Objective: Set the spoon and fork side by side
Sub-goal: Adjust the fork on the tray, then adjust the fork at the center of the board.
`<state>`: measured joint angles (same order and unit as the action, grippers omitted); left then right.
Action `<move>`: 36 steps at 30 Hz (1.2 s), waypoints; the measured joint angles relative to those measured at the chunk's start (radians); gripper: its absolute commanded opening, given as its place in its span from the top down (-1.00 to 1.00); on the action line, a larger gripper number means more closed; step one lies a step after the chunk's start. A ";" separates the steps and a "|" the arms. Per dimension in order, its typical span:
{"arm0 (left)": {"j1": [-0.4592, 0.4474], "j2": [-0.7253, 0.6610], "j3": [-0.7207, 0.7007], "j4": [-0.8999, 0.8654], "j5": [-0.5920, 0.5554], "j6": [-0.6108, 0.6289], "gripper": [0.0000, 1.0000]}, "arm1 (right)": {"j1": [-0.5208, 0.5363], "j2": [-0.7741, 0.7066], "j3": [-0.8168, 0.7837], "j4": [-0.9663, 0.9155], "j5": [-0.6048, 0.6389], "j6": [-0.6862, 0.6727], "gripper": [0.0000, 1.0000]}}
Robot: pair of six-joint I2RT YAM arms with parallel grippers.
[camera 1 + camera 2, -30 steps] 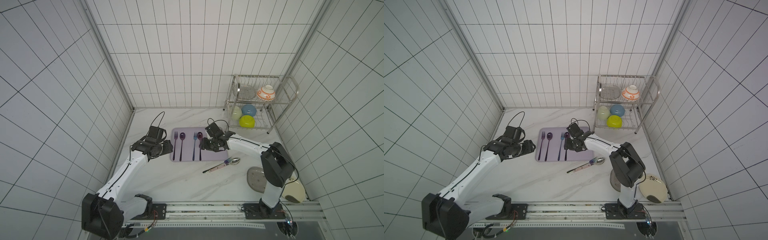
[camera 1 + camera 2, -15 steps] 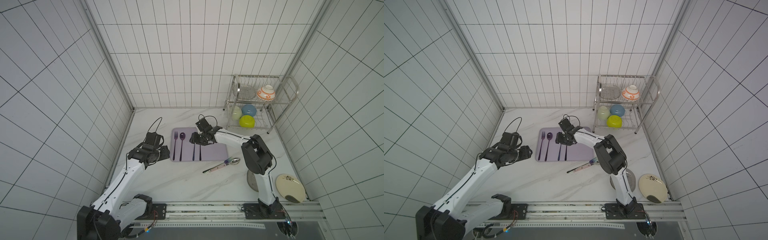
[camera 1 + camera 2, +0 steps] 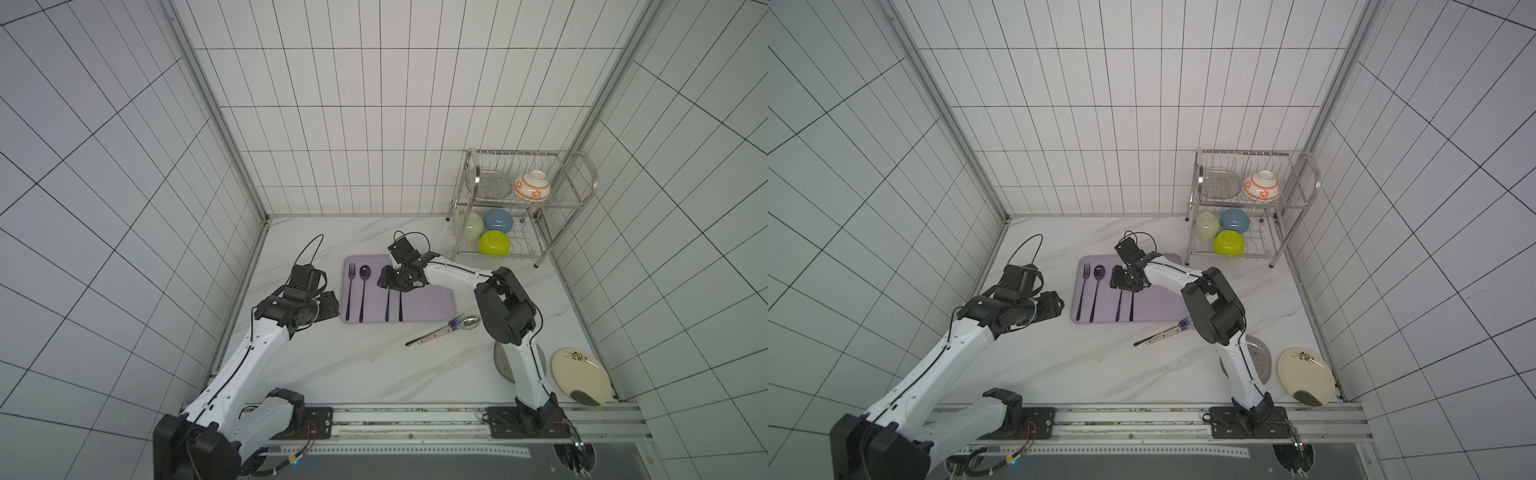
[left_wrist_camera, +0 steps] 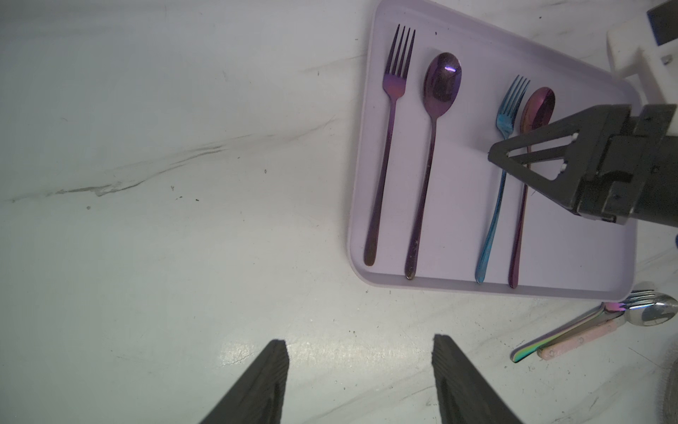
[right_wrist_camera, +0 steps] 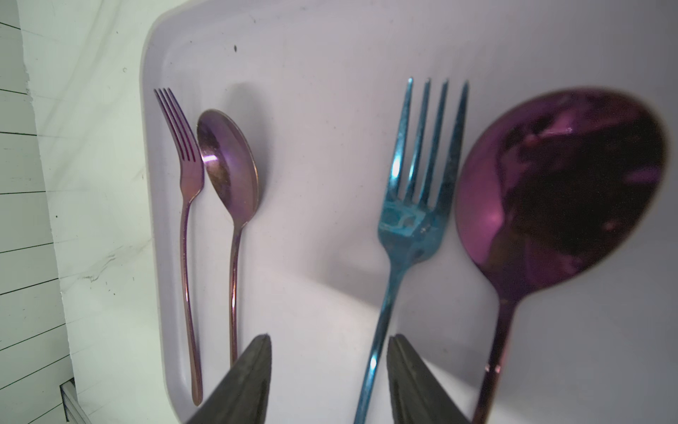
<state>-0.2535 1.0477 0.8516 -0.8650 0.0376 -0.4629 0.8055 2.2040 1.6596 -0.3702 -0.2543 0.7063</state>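
The right claw [image 5: 328,339] is half-open and empty, with the handle of the slim, glossy blue metal fork [image 5: 414,220] between its jaws, nearer one finger. If that fork is to be gripped, the jaws are best centred on the handle, so that it is not skewed against its neighbour. The four-tined fork is laid on the pale lilac rectangular tray [image 5: 330,44], just beside the mirror-bright magenta metal spoon [image 5: 557,191], nearly parallel. The left claw [image 4: 359,343] is held wide and empty.
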 measured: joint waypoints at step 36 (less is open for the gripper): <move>-0.004 0.025 0.000 0.010 0.049 0.013 -0.63 | 0.008 -0.166 -0.050 -0.196 0.062 -0.224 -0.12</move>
<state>-0.2573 1.0725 0.8520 -0.8547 0.0868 -0.4503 0.8139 2.0377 1.6093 -0.5663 -0.1925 0.4824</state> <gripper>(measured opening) 0.781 0.546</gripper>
